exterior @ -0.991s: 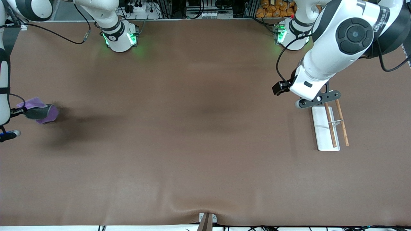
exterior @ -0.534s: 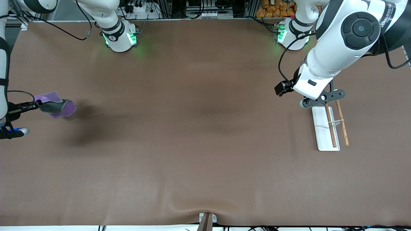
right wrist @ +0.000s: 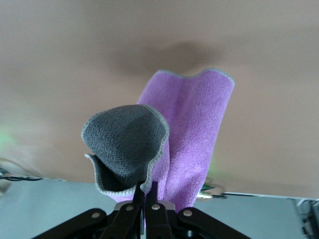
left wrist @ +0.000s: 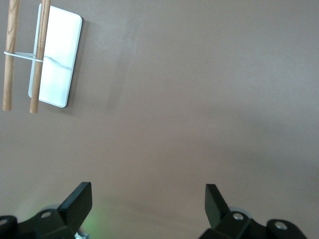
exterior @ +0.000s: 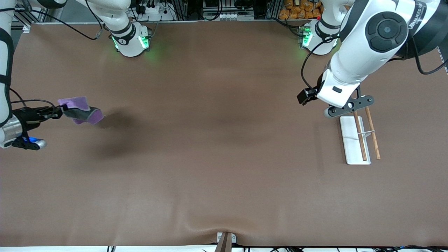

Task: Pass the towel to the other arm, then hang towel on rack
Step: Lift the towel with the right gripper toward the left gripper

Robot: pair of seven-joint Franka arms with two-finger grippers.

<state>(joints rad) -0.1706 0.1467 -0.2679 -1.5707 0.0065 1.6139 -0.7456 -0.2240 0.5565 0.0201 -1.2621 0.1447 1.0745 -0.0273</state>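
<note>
The towel (exterior: 81,110) is purple on one face and grey on the other. My right gripper (exterior: 62,110) is shut on its edge and holds it up over the table at the right arm's end. In the right wrist view the towel (right wrist: 192,119) hangs folded from the gripper (right wrist: 148,188). The rack (exterior: 354,140) has a white flat base with two brown rods and a thin white crosspiece, and stands at the left arm's end. My left gripper (left wrist: 148,196) is open and empty in the air beside the rack (left wrist: 55,55).
The brown table mat (exterior: 217,147) is bare between the two arms. The arm bases (exterior: 131,42) stand along the table's farthest edge from the front camera. A small bracket (exterior: 225,239) sits at the table's nearest edge.
My right gripper has carried the towel toward the middle of the table and a little away from the front camera. The left arm has barely shifted.
</note>
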